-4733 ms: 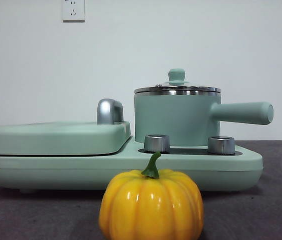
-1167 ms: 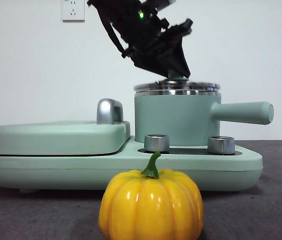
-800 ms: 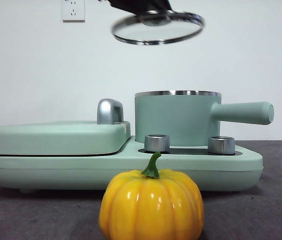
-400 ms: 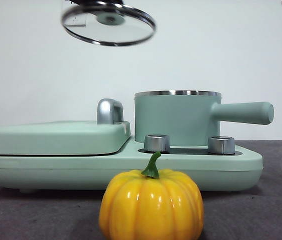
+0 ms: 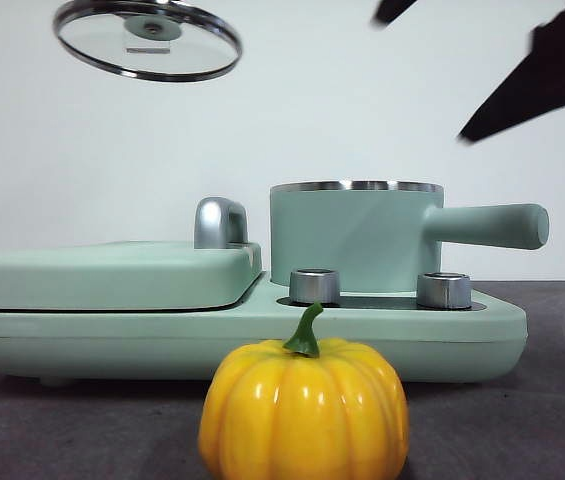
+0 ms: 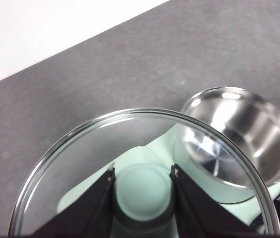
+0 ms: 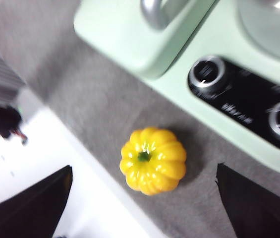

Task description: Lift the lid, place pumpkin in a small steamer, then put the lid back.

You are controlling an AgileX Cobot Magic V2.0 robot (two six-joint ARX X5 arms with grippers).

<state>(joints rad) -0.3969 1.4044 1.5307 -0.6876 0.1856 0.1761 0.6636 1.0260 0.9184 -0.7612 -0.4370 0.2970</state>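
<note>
Front camera is sitting low at table height, looking level across the table toward a white wall, with the pumpkin [image 5: 303, 410] nearest the lens and the steamer [image 5: 354, 236] behind it. Left wrist camera is looking steeply down through the lid [image 6: 144, 168] at close range, sharing the open steamer [image 6: 239, 136] and the lid [image 5: 147, 38] with the front view. Right wrist camera is looking down from lower down, blurred, sharing the pumpkin [image 7: 153, 160] with the front view.
</note>
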